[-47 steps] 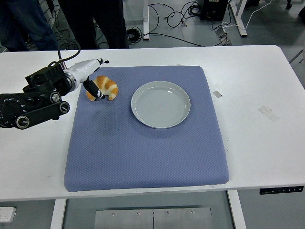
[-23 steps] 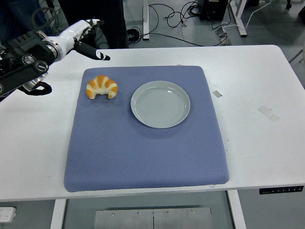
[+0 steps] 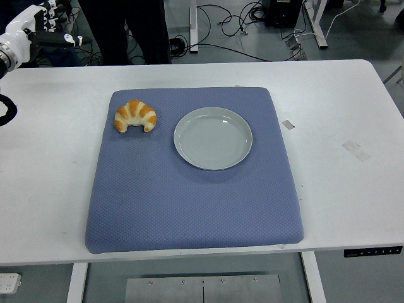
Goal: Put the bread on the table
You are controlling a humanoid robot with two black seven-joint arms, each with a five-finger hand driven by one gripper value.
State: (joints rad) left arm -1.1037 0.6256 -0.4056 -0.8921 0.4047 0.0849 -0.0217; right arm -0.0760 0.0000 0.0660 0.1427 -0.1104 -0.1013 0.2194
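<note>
A golden croissant (image 3: 135, 116) lies on the blue mat (image 3: 189, 189), near its far left corner, just left of the grey plate (image 3: 213, 137). My left hand (image 3: 39, 28) is raised at the picture's top left corner, well away from the croissant, its black fingers spread and holding nothing. The right arm is out of view.
The grey plate is empty and sits in the mat's far half. The white table (image 3: 341, 164) extends on both sides of the mat. A person's dark legs (image 3: 126, 28) stand behind the table's far edge. Bits of tape (image 3: 355, 149) lie at the right.
My left hand let go of the croissant on the mat and drew back up and to the left, to the picture's corner. The croissant stays where it was set.
</note>
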